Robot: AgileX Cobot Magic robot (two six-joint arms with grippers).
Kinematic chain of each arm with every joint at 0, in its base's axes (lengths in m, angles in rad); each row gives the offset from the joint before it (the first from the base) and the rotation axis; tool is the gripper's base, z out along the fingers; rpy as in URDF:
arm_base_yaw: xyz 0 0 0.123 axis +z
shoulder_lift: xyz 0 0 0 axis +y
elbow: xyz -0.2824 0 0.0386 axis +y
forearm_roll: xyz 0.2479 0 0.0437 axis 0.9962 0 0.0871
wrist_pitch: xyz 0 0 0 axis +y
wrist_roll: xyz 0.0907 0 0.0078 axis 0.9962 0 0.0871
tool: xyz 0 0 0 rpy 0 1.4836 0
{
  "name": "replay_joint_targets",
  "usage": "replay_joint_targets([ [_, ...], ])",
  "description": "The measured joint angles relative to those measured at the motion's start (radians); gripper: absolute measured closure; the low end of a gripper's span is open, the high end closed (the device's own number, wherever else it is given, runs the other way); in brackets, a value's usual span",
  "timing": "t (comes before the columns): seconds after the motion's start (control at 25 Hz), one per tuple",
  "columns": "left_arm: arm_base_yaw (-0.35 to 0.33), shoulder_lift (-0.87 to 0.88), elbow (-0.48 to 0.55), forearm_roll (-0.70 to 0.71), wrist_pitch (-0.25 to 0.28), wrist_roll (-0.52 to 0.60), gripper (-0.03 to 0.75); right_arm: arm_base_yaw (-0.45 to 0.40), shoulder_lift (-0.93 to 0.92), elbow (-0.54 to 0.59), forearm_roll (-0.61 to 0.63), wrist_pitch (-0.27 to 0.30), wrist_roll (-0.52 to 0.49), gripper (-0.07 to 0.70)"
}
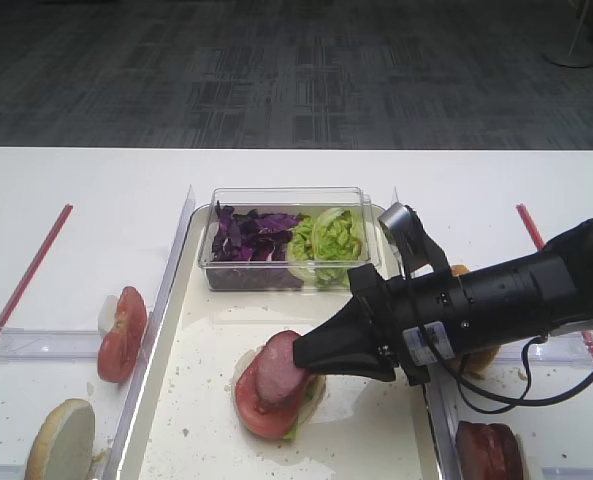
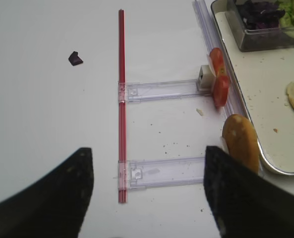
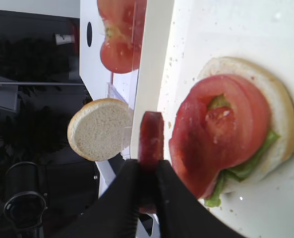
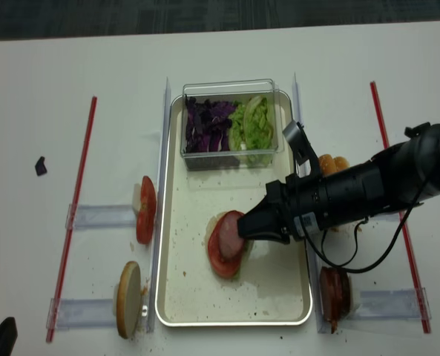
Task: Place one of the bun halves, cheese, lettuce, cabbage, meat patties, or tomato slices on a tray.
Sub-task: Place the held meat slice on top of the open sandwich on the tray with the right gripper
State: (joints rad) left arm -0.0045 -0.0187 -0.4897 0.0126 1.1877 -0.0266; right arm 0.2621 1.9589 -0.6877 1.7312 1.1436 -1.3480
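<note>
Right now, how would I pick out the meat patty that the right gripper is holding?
Start at the large cream-white tray and find the open bun stack with the red tomato slice. The pinkish-brown meat patty sits tilted above that slice, pinched in the black right gripper. It is duller and smaller than the glossy tomato.

Tray point(image 1: 201, 400) cream-white, grey rim, speckled with dark crumbs. Clear tub point(image 1: 286, 200) at 12 o'clock: dark purple cabbage point(image 1: 248, 235), bright green crinkly lettuce point(image 1: 326, 240). Stack on tray: pale bun half point(image 3: 280, 106), green leaf edge, glossy red tomato slice point(image 3: 221, 129) with paler centre. Meat patty point(image 1: 276, 365) pinkish-brown, darker reddish rim. Right gripper point(image 1: 311, 352) black. At 9 o'clock red tomato slices point(image 1: 121, 335); at 7 o'clock bun half point(image 4: 128, 289) golden-brown crust, off-white cut face. Red strips point(image 2: 120, 104) on white table point(image 2: 47, 109). Purple scrap point(image 2: 75, 59).
</note>
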Motion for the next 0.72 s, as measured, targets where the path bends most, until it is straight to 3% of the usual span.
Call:
replay_joint_targets([
  [0.72,0.000,0.000,0.000,0.000,0.000,0.000,0.277,0.000,0.002,0.000,0.000,0.000,-0.018,0.512],
])
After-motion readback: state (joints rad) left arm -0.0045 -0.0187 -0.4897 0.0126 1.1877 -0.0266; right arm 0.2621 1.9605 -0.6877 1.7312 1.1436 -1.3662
